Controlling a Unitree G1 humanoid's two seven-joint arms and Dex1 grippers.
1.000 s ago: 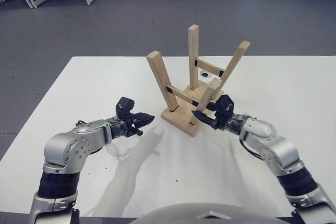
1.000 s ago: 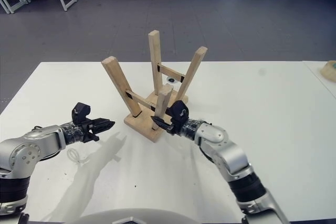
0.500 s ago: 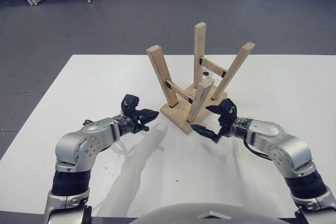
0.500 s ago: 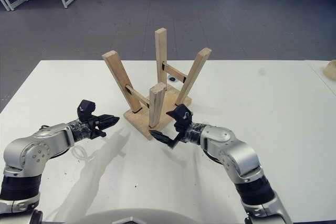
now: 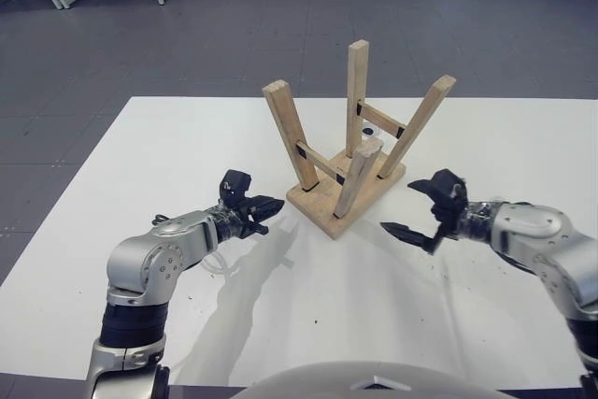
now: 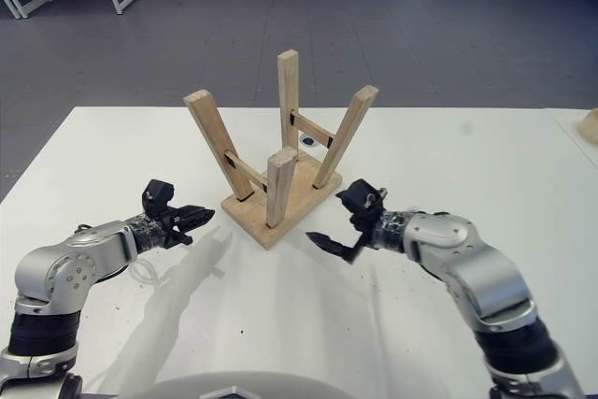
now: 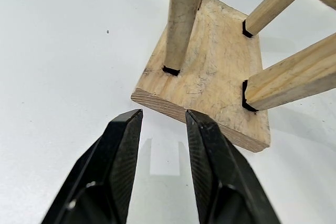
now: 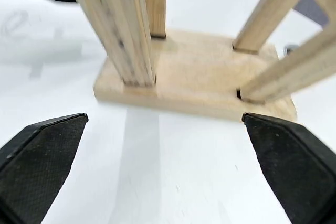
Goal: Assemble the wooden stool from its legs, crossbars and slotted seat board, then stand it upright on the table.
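Stool [image 5: 346, 170] is assembled but upside down on the counter [image 5: 486, 147]: seat board [image 5: 320, 211] flat on the surface, four legs pointing up and splayed outward, crossbars [image 5: 320, 162] tying the legs together about halfway up. It sits mid-counter, turned so one board corner points towards me. My left end effector [image 5: 273, 207] is low over the counter, just beside the board's left corner, aimed at it but not touching. Its fingers [image 7: 123, 145] are parted by a narrow gap with nothing between them. My right end effector [image 5: 396, 205] is on the stool's other side, near the board's right edge, clear of the wood. Its jaws are spread wide and empty. From the right wrist camera the board's long edge and the nearest leg [image 8: 118, 24] sit in the span between the two fingers [image 8: 44, 153], farther off. Neither end effector holds anything.
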